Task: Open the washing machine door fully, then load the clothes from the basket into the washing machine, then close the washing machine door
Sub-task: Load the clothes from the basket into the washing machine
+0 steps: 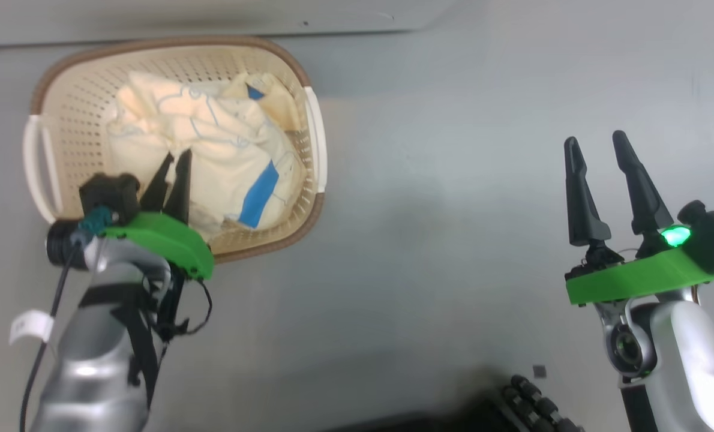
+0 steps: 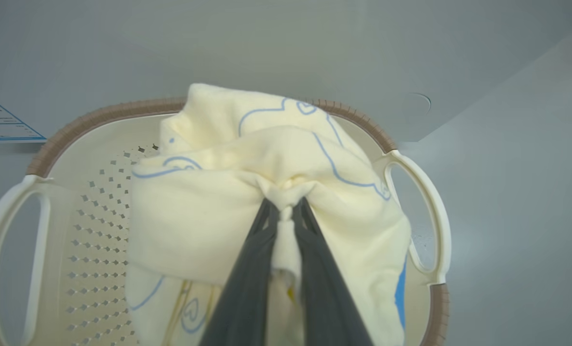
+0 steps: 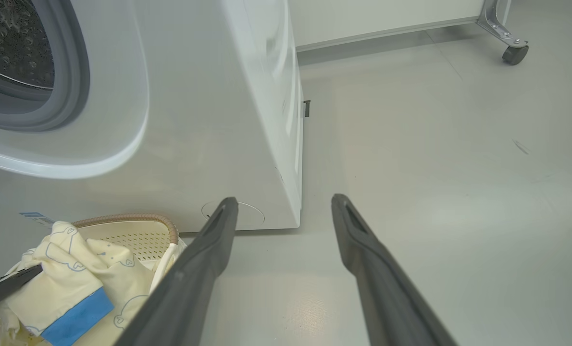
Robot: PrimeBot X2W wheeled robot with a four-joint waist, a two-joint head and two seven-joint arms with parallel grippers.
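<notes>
Left wrist view puts us right on the grip: the left end effector [image 2: 286, 204] is clenched on a pinched fold of the pale cream-yellow fabric clothes [image 2: 209, 216] with thin blue line prints, the cloth gathered to a knot between its two dark fingers; the clothes sit in the small cream-white perforated plastic basket [image 2: 98, 115] with the brown rim, heaped above that rim; in the head view the basket stands on the grey floor [image 1: 423, 240], and the right end effector [image 1: 594, 139] hangs well apart to the right, released, jaws spread, holding nothing; the right wrist view has the big white front-loading washing machine [image 3: 209, 120] close by the basket, its perforated steel drum [image 3: 12, 43] uncovered inside the grey rubber gasket [image 3: 69, 81], so the step in hand looks like lifting the clothes out for loading; to do it well, I'd lift straight up until the trailing fabric clears the rim and the white side handle [image 2: 442, 230], since the pinch takes only a small fold and the bulk will hang and swing; go slowly, because a snag could tip the light basket or tug the fold free; carry high enough that nothing drags over the gasket; push deep into the drum before letting go.
</notes>
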